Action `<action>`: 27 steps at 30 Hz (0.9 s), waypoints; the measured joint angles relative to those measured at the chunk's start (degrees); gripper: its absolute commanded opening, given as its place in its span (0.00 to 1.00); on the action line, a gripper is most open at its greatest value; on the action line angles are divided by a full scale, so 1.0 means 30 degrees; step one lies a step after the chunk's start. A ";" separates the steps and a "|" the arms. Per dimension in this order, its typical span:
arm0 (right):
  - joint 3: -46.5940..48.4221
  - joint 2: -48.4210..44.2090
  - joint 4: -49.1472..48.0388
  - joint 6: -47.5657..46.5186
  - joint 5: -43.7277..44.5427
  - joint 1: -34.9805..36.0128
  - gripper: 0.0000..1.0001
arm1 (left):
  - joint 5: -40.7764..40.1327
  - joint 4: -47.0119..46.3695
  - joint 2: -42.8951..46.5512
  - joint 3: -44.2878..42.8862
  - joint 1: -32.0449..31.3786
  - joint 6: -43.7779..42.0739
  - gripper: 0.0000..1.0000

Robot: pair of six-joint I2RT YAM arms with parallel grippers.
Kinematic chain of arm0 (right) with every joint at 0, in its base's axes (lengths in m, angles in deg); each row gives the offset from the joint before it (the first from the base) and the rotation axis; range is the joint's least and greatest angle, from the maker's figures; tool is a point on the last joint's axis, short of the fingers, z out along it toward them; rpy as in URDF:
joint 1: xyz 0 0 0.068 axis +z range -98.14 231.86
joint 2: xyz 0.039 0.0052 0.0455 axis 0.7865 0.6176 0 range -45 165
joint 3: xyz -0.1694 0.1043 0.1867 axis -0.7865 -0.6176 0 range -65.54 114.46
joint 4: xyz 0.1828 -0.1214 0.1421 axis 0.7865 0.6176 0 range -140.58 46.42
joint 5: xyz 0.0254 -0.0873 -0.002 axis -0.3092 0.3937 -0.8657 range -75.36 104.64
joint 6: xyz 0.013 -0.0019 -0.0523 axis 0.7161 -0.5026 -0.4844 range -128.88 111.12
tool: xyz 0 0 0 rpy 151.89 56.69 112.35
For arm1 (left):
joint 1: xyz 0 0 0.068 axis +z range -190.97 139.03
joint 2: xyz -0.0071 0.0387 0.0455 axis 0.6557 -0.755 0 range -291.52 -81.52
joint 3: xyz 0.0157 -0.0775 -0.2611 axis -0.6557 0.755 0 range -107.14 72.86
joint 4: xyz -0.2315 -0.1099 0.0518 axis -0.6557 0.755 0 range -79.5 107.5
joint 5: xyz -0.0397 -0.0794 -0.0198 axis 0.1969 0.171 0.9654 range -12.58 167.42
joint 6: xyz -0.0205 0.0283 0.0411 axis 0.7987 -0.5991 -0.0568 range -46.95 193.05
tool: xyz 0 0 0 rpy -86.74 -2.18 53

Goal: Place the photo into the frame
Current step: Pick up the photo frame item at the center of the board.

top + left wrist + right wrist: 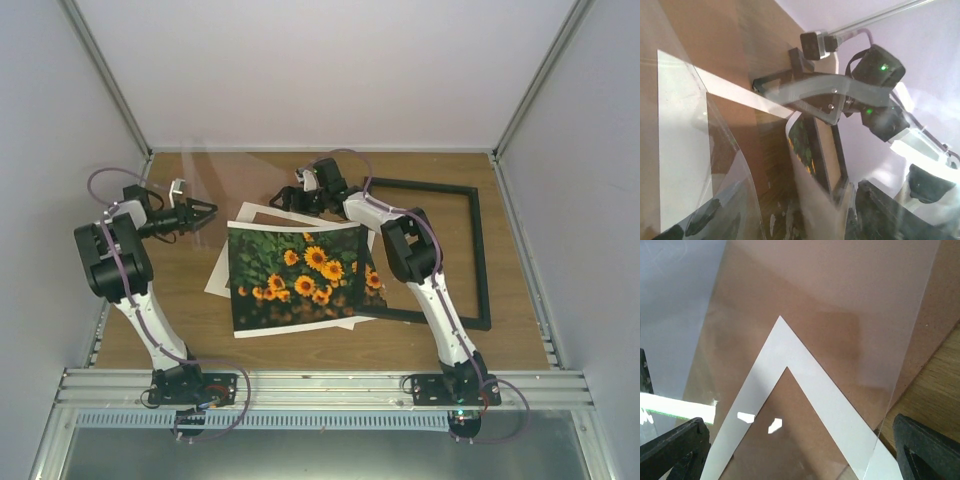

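Note:
The photo (300,272), orange sunflowers on dark green, lies in the middle of the table. Its right edge overlaps the left side of the black frame (478,250). The left wrist view shows the photo (802,145) edge-on against the frame (824,157). My left gripper (198,213) stands left of the photo, jaws apart, and a curved clear sheet (725,150) passes between its fingers (885,210). My right gripper (283,197) hovers behind the photo's far edge. It (800,455) is open over the clear sheet (850,315), holding nothing.
A white mat (243,216) with a cut-out window lies under the photo's left side, and its corner (790,347) shows through the sheet. The right arm (875,65) crosses the left wrist view. Side walls close the table in.

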 measured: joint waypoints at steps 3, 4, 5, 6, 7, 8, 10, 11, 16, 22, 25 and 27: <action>-0.0262 0.0000 -0.0576 -0.0007 -0.0823 -0.0255 1.00 | 0.0160 -0.0007 0.0000 -0.0444 0.0255 0.0117 0.60; -0.0299 0.0007 -0.0656 0.0000 -0.1042 -0.0321 1.00 | 0.0197 0.0022 0.0000 -0.0605 0.0291 0.0146 0.60; -0.0321 0.0029 -0.0729 0.0000 -0.1311 -0.0408 1.00 | 0.0248 0.0007 0.0000 -0.0801 0.0364 0.0240 0.60; -0.0350 0.0073 -0.0860 0.0007 -0.1588 -0.0495 1.00 | 0.0277 0.0007 0.0000 -0.1027 0.0423 0.0299 0.60; -0.0364 0.0117 -0.0998 0.0007 -0.1887 -0.0554 1.00 | 0.0299 0.0007 0.0000 -0.1224 0.0452 0.0386 0.60; -0.0415 0.0146 -0.1158 0.0000 -0.2208 -0.0619 1.00 | 0.0321 0.0007 0.0000 -0.1486 0.0517 0.0444 0.60; -0.0648 0.0146 -0.1501 -0.0022 -0.2856 -0.0714 1.00 | 0.0321 0.0044 0.0000 -0.1960 0.0699 0.0554 0.60; -0.0801 0.0138 -0.1741 -0.0080 -0.3053 -0.0750 1.00 | 0.0313 0.0117 0.0000 -0.2280 0.0845 0.0597 0.60; -0.1843 -0.0328 -0.3002 -0.0583 -0.3949 -0.0976 1.00 | 0.0299 0.0539 0.0000 -0.3767 0.1778 0.0692 0.60; -0.1792 -0.1071 -0.3330 -0.1311 -0.5107 -0.2113 1.00 | 0.0321 0.0736 0.0277 -0.4481 0.2193 0.0831 0.60; -0.1996 -0.2106 -0.2739 -0.2885 -0.5508 -0.3031 1.00 | 0.0357 0.1064 0.0656 -0.4575 0.2186 0.0984 0.60; -0.2106 -0.3067 -0.1545 -0.4750 -0.5610 -0.3614 1.00 | 0.0452 0.1523 0.0816 -0.5078 0.2171 0.0918 0.61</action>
